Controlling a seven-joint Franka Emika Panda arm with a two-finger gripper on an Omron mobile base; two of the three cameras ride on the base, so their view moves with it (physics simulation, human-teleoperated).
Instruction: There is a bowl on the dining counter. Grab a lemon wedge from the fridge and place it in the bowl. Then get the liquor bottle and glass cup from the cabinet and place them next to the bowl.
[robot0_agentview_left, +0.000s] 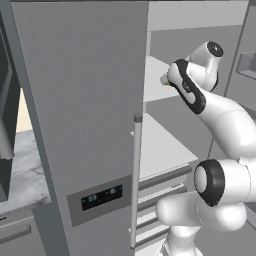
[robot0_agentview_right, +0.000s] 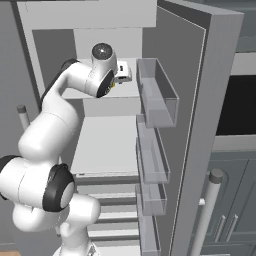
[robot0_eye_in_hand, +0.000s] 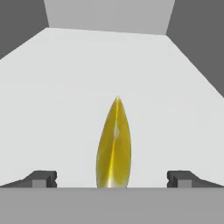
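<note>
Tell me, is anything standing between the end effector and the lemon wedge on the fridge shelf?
Nothing visible does. The lemon wedge lies on the white shelf midway between the open fingertips of the end effector, with bare shelf on both sides.

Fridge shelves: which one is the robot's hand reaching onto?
The upper shelf, where the lemon wedge lies between the open gripper fingertips; the lower shelf sits bare beneath the arm.

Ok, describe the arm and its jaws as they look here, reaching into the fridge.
The arm is glossy white with rounded segments, and dark bands ring its joints. A round dark cap with a pale centre tops one joint. The gripper ends in two small, dark, blocky fingertips. No cables show.
</note>
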